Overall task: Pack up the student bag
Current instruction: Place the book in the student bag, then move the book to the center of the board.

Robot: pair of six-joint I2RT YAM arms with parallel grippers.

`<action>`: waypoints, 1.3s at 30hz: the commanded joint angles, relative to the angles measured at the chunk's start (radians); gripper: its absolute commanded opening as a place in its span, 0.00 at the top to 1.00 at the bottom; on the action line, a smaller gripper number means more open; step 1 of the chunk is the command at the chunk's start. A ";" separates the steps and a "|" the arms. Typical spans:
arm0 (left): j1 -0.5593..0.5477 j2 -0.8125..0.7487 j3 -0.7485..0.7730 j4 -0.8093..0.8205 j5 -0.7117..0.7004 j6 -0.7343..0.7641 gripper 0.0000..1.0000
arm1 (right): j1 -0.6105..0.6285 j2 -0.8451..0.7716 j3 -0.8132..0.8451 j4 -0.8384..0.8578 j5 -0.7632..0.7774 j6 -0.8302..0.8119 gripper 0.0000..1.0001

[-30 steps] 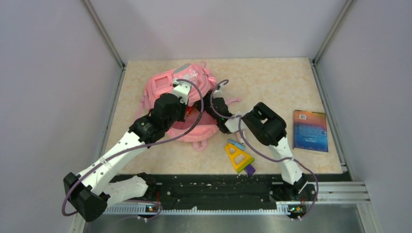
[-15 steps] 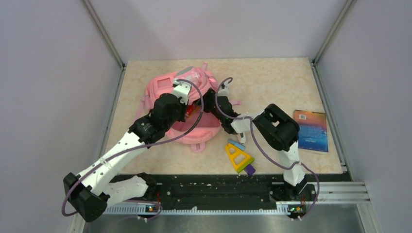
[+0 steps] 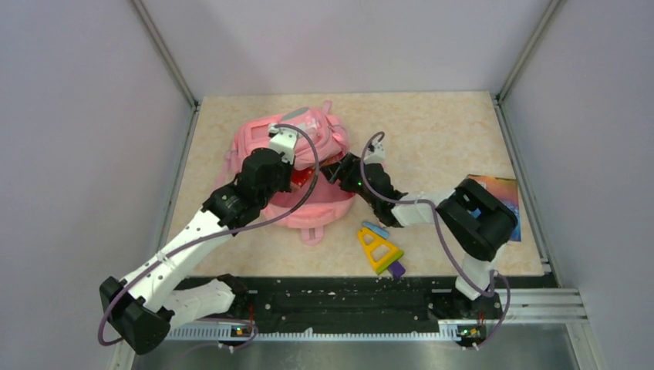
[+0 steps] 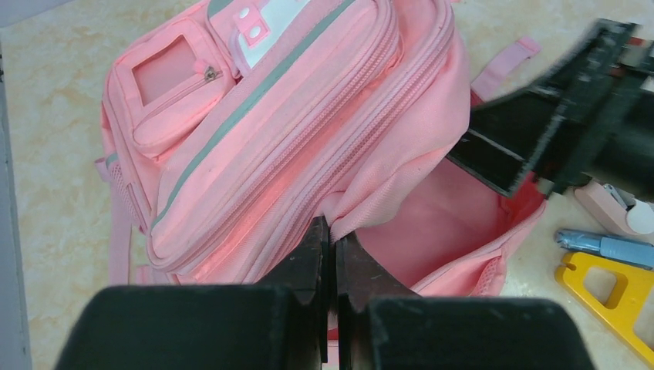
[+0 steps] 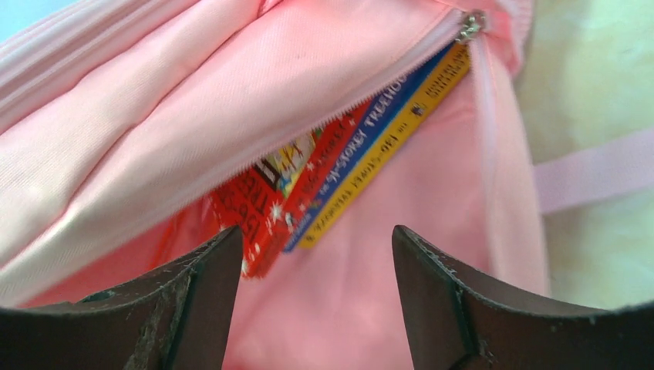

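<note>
Top external sits high above and behind the arm bases, looking steeply down over the whole tabletop (image 3: 432, 123) from far off. Left wrist looks down along its own jaws, close on the student bag (image 4: 293, 116) and its open mouth, with the yellow triangle (image 4: 609, 289) at the right edge; top view shows both too. Right wrist looks between its own jaws, very near, into that same mouth at the books (image 5: 339, 185).

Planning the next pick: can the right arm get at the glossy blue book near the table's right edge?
Probably yes. The right end effector is open and empty, and the glossy blue book lies flat on that arm's side; only its own elbow overhangs it.
</note>
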 commanded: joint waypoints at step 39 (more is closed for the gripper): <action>0.115 0.016 0.050 0.063 -0.113 -0.070 1.00 | -1.259 -0.344 -0.108 -0.732 0.078 -0.630 0.04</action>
